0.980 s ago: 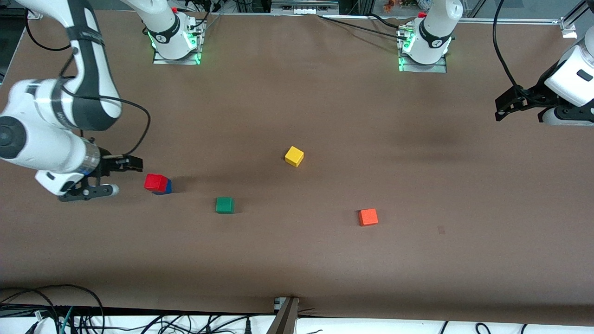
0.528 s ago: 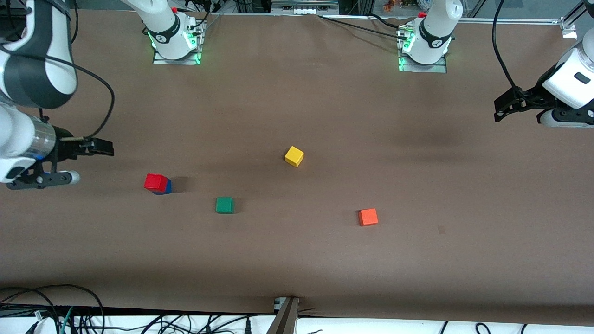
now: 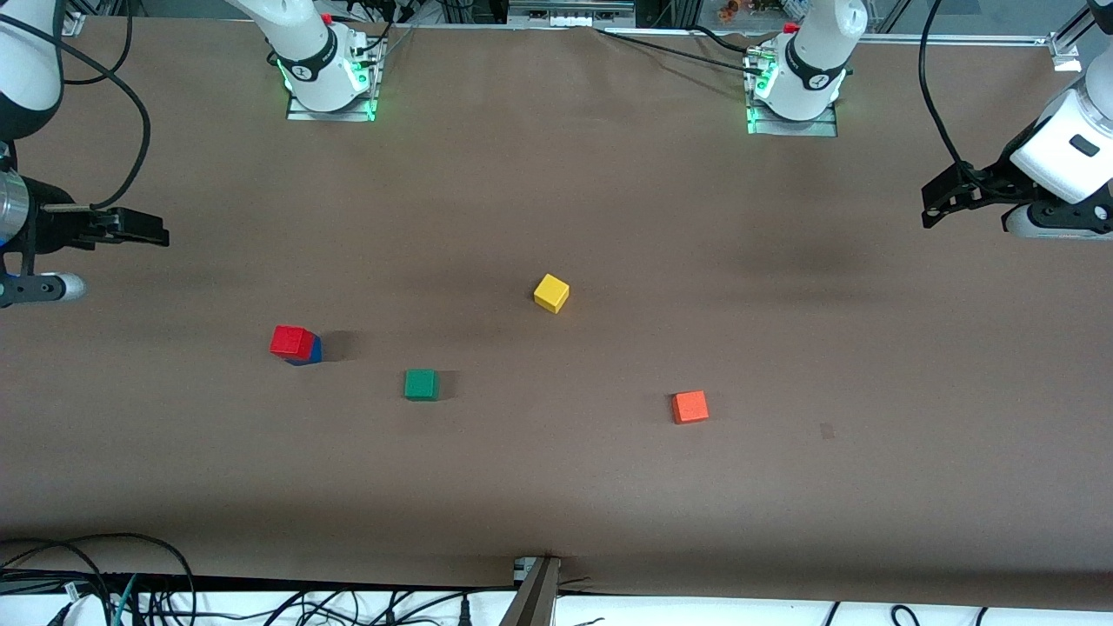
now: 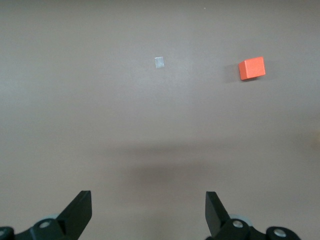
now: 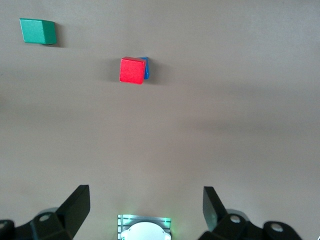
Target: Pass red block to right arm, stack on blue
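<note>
The red block [image 3: 290,341] sits on top of the blue block [image 3: 315,349], a little askew, toward the right arm's end of the table. Both also show in the right wrist view, red [image 5: 132,70] over blue [image 5: 146,67]. My right gripper [image 3: 117,259] is open and empty, raised above the table's edge at the right arm's end, well apart from the stack; its jaws stand wide in the right wrist view [image 5: 146,205]. My left gripper [image 3: 969,217] is open and empty, held up over the left arm's end of the table [image 4: 149,210], waiting.
A green block [image 3: 421,384] lies beside the stack, slightly nearer the front camera; it also shows in the right wrist view [image 5: 37,31]. A yellow block [image 3: 551,292] lies mid-table. An orange-red block [image 3: 689,406] lies toward the left arm's end [image 4: 251,68].
My right gripper has drawn back from beside the stack, rising and moving out toward the right arm's end of the table. The red block stays on the blue. The left arm barely shifted.
</note>
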You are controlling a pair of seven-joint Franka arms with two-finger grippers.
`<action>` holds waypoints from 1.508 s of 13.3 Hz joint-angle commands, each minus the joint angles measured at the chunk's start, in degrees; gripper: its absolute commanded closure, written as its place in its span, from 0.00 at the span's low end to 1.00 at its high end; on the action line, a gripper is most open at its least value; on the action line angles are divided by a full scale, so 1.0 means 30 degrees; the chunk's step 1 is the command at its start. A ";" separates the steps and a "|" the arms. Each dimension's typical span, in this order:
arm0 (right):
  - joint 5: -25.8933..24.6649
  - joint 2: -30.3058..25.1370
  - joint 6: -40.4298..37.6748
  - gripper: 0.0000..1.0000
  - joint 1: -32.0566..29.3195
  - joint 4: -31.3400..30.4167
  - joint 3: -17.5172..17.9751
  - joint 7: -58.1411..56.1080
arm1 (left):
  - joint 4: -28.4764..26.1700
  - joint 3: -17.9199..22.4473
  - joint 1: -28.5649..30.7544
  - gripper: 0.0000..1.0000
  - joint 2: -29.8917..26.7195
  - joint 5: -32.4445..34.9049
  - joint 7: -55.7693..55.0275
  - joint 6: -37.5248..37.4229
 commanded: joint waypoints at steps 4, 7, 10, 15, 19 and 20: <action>-0.1865 -0.2939 0.0740 0.00 -0.1588 -0.0937 0.2629 0.0079 | -0.0049 -0.0039 -0.0131 0.00 -0.0113 0.0249 0.0270 0.0117; -0.1836 -0.4375 0.0682 0.00 -0.2754 -0.2280 0.3561 -0.0038 | -0.0049 -0.0039 -0.0131 0.00 -0.0084 0.0249 0.0270 0.0117; -0.1836 -0.5197 0.0478 0.00 -0.3288 -0.3193 0.4734 0.0223 | -0.0049 -0.0010 -0.0131 0.00 -0.0114 0.0249 0.0329 0.0117; -0.1807 -0.4733 0.0535 0.00 -0.3317 -0.3284 0.4184 -0.0008 | -0.0050 -0.0010 -0.0101 0.00 -0.0114 0.0249 0.0358 0.0117; -0.1748 -0.4644 0.0536 0.00 -0.3375 -0.3050 0.4182 -0.0009 | -0.0049 -0.0010 -0.0101 0.00 -0.0114 0.0249 0.0358 0.0117; -0.1748 -0.4556 0.0506 0.00 -0.3346 -0.2991 0.4182 -0.0009 | -0.0078 -0.0010 -0.0101 0.00 -0.0114 0.0249 0.0358 0.0117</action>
